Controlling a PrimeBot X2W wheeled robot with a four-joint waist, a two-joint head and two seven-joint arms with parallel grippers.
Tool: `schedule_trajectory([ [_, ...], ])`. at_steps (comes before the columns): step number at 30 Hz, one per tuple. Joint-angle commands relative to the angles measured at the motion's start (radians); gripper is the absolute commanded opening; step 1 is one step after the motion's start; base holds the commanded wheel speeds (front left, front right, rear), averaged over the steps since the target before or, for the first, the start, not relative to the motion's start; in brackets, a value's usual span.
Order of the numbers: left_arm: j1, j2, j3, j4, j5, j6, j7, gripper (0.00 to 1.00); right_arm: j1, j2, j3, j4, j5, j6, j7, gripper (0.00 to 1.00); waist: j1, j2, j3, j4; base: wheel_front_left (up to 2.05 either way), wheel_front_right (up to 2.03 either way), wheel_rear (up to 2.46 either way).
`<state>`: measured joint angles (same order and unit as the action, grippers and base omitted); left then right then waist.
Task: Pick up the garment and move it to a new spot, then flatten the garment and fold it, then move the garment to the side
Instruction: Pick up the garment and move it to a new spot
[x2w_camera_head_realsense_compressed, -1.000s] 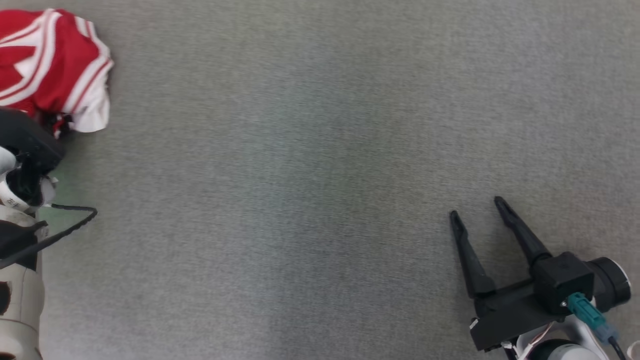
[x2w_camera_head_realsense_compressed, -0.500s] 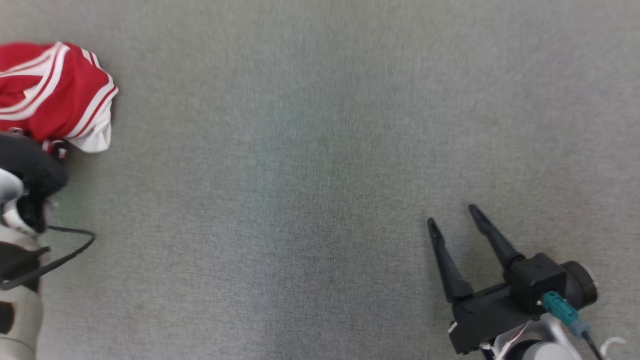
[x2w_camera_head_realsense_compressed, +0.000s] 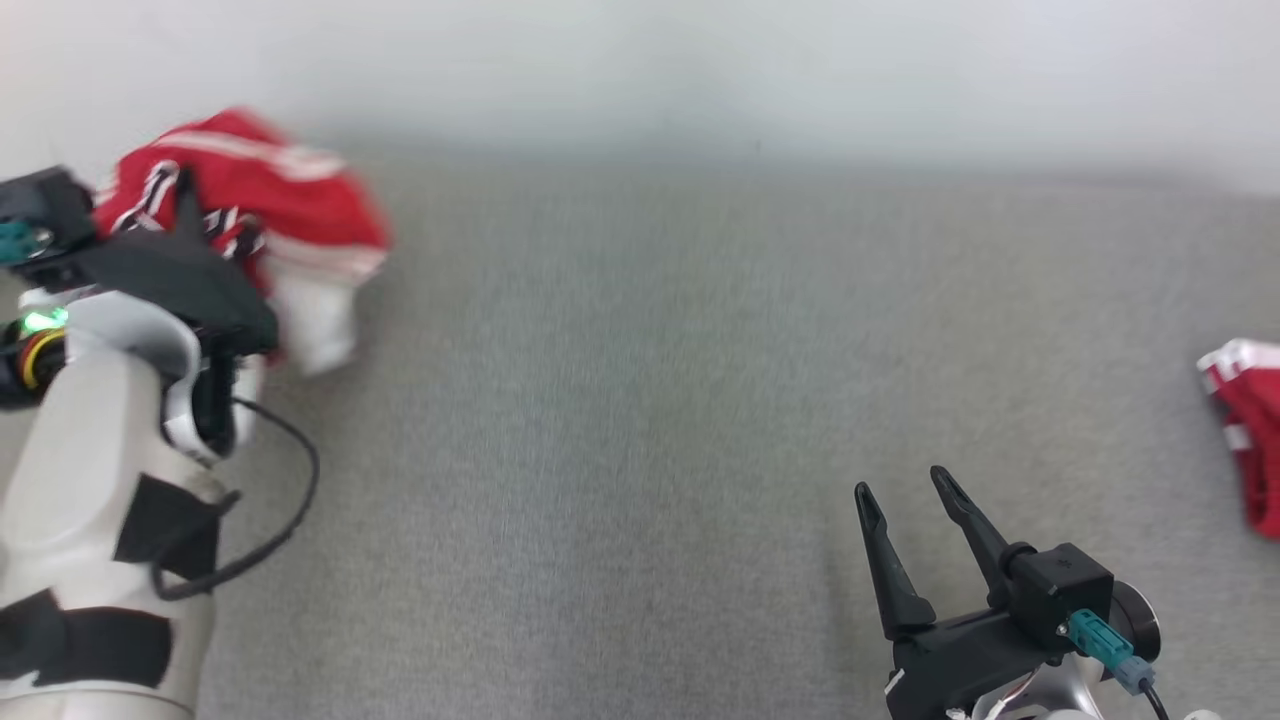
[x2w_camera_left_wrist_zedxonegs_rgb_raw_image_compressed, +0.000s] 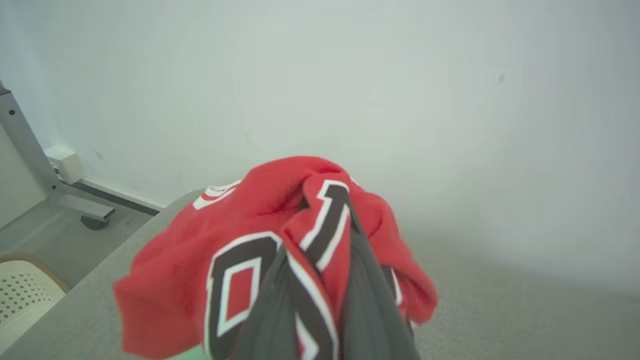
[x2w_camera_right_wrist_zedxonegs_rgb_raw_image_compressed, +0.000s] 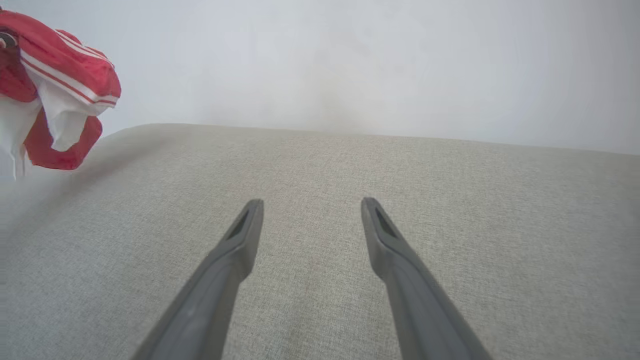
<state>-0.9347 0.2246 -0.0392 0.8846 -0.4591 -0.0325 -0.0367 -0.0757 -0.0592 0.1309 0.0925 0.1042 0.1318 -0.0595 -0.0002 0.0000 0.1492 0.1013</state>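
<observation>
Gripping a bunched fold of the red garment (x2w_camera_head_realsense_compressed: 300, 200), the left gripper (x2w_camera_head_realsense_compressed: 185, 210) sits in the upper left of the head view, near the far edge of the grey table (x2w_camera_head_realsense_compressed: 620, 400) where it meets the pale wall (x2w_camera_head_realsense_compressed: 700, 60). Carrying the cloth by one pinch suits the first step: it only needs to reach a new spot, so it hangs as a loose clump, its white part drooping below the red. In the upper left of the right wrist view it appears lifted clear of the surface with a soft shadow beneath, though that is my judgement, since no gap shows plainly. In the left wrist view the two dark fingers (x2w_camera_left_wrist_zedxonegs_rgb_raw_image_compressed: 370, 300) come together on a ridge of red cloth bearing black-and-white numerals, jaws clamped on it. The right gripper (x2w_camera_head_realsense_compressed: 902, 482) hovers at the lower right, jaws apart, holding and touching nothing, probably held back for the flattening. A second red piece (x2w_camera_head_realsense_compressed: 1250, 440) lies at the right edge.
</observation>
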Motion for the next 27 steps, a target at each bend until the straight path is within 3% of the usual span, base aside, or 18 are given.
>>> schedule_trajectory([
  [1,0.023,-0.007,-0.014,-0.044,0.015,-0.003,-0.001,0.00,0.023,0.006,-0.003,0.005,0.003,-0.002,-0.005,1.00,0.0002,0.0000,-0.140,-0.059,0.00,0.00,0.00],
  [5,0.035,-0.030,-0.039,-0.129,0.010,-0.020,0.020,0.00,0.026,0.007,-0.014,0.009,0.005,-0.002,-0.006,1.00,0.0002,0.0000,-0.160,-0.099,0.00,0.00,0.00],
  [18,0.146,-0.132,-0.160,-0.515,-0.016,-0.024,0.161,0.00,0.014,0.009,-0.012,0.004,0.028,-0.002,-0.024,1.00,0.0002,0.0000,-0.108,-0.320,0.00,0.00,0.00],
  [27,0.325,-0.155,-0.291,-0.545,0.008,-0.020,0.196,0.00,-0.002,0.009,-0.003,0.025,0.049,-0.002,-0.048,1.00,0.0002,0.0000,-0.051,-0.424,0.00,0.00,0.00],
])
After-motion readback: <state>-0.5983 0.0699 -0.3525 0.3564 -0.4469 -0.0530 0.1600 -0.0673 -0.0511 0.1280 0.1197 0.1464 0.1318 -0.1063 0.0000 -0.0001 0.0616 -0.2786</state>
